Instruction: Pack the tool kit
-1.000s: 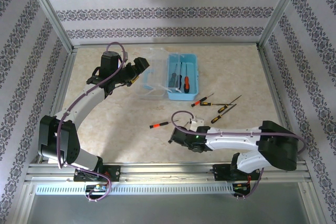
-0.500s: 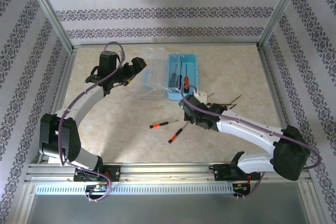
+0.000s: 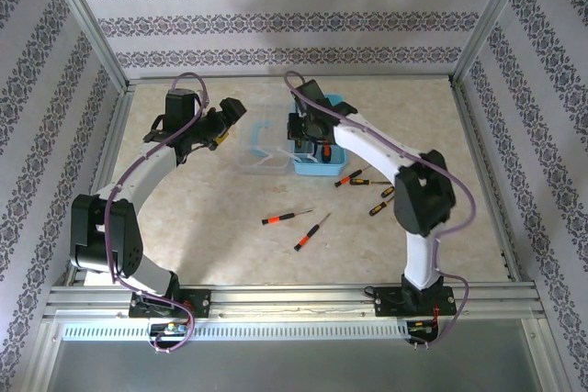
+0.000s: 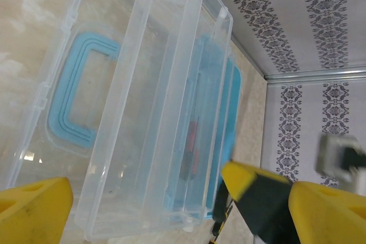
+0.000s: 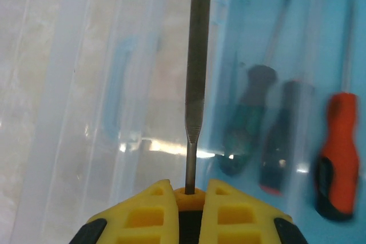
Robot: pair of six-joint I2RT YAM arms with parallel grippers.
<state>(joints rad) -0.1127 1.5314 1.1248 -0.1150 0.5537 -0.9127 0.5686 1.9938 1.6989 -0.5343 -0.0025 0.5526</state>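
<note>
The blue tool case lies open at the back middle, its clear lid folded out to the left. My right gripper hovers over the case's left edge, shut on an orange-handled tool whose grey shaft points away over the lid and case. Inside the case lie a green-black screwdriver, a dark one and an orange one. My left gripper hangs open just left of the lid, holding nothing. The lid's blue handle shows through the plastic.
Loose screwdrivers lie on the table: a red-handled one, another beside it, and three orange-handled ones right of the case. Aluminium frame rails border the table on all sides.
My right arm has swung from the near middle of the table up to the blue case, carrying the tool. A screwdriver now lies uncovered where the gripper was. The left gripper drifted slightly left.
</note>
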